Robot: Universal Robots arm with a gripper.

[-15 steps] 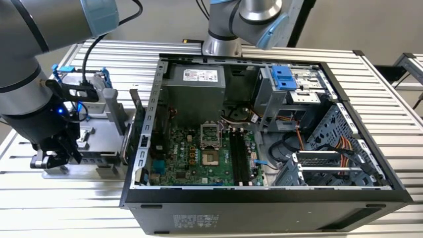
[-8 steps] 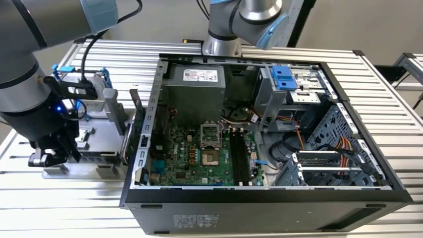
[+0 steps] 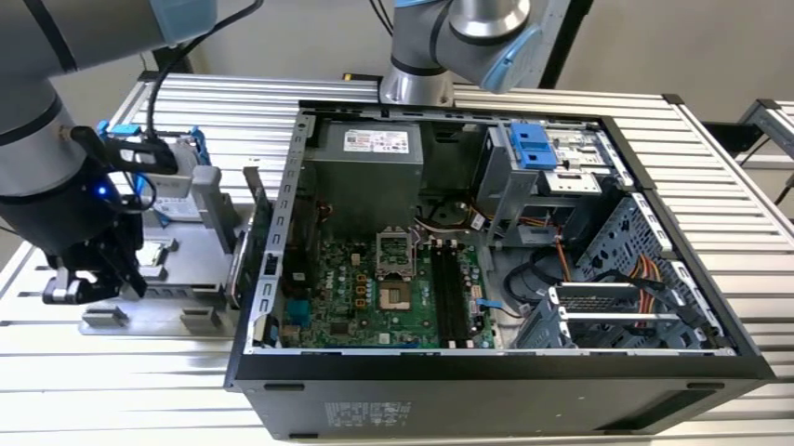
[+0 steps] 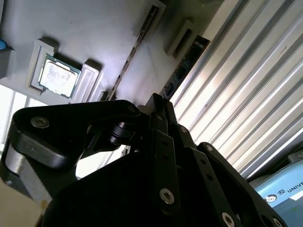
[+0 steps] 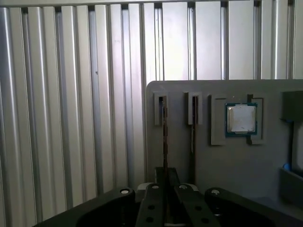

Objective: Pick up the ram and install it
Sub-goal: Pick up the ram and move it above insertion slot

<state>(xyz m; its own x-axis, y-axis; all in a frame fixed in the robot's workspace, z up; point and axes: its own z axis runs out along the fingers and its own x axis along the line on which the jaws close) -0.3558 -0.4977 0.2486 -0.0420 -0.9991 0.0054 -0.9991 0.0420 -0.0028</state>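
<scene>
On the ribbed tabletop point(image 3: 732, 214) sits the open computer case point(image 3: 496, 390), with the grey fixture point(image 5: 236, 161) beside it, where the ram point(image 5: 164, 127) is held on edge above its slot. The gripper point(image 5: 165, 172) is over it, fingers pinched narrow on its upper edge. We judge a skewed hold could jam the stick in the board's slot — or knock the second stick point(image 5: 192, 142) just beside. The gripper's body hides the contact; how deep the hold goes we cannot tell.
</scene>
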